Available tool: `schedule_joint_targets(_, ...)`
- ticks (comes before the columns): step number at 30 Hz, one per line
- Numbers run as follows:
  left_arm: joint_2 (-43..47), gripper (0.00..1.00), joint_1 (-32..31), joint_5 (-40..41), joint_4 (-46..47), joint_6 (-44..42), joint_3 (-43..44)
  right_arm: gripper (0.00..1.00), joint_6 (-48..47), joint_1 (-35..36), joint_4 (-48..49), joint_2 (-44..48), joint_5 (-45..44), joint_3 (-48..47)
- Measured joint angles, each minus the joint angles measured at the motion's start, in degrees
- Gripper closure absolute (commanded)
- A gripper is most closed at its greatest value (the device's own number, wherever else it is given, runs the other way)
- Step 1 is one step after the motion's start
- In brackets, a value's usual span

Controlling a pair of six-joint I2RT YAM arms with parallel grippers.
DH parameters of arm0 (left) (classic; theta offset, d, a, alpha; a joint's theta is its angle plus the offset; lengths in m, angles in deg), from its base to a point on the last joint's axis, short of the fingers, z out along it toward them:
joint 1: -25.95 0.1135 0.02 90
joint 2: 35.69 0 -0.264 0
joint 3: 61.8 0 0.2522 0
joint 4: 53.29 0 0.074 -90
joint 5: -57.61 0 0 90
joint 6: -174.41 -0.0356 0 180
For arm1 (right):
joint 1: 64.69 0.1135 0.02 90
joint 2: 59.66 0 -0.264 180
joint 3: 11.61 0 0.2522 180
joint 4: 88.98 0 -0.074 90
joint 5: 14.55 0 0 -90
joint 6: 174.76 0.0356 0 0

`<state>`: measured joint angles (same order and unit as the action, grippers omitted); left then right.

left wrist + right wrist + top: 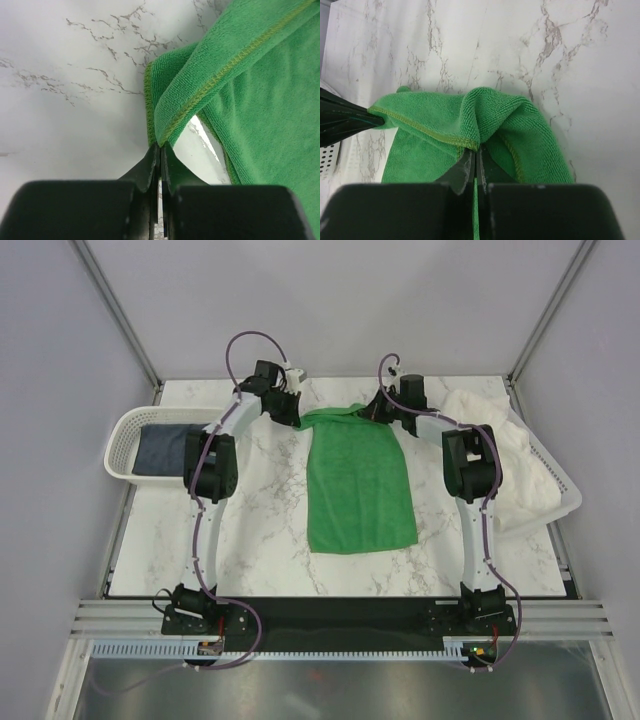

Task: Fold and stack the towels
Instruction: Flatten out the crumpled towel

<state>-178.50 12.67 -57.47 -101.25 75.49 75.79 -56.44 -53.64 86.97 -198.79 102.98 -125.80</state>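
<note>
The bright green towel [360,480] lies flat on the marble table, long side running towards the arms. My left gripper [296,416] is shut on its far left corner [161,135]. My right gripper [375,412] is shut on its far right corner [480,135], where the cloth bunches up. The far edge is lifted slightly between the two. The dark navy towel [162,447] lies folded in the left basket [122,430]. The big white towel [500,455] is heaped in the right basket [565,490].
Both white perforated baskets flank the table, left and right. The black fingers [350,120] of the left gripper show at the left of the right wrist view. Grey walls close in the back and sides.
</note>
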Motion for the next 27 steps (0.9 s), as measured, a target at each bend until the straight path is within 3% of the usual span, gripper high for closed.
schedule_joint_targets(4, 1.07, 0.98, -0.37, 2.89, -0.09, 0.02, -0.72, 1.00, -2.64, -0.50, -5.33, 3.76, -1.05, 0.35)
schedule_joint_targets(9, 8.90, 0.98, -1.70, 6.56, -0.26, 0.07, -5.16, 1.00, -7.72, -0.85, -15.06, 15.19, -3.50, 1.33)
schedule_joint_targets(14, 24.90, 0.98, -6.56, 13.00, -0.37, 0.09, -9.44, 1.00, -13.20, -0.68, -23.87, 31.08, -7.48, 2.91)
schedule_joint_targets(21, 49.94, 0.98, -18.16, 24.57, -0.66, 0.59, -12.70, 1.00, -21.53, 0.20, -33.62, 53.81, -12.33, 3.72)
schedule_joint_targets(27, 67.69, 0.98, -28.41, 27.50, -1.25, 2.89, -14.56, 1.00, -25.79, 1.75, -34.58, 75.67, -7.67, 8.26)
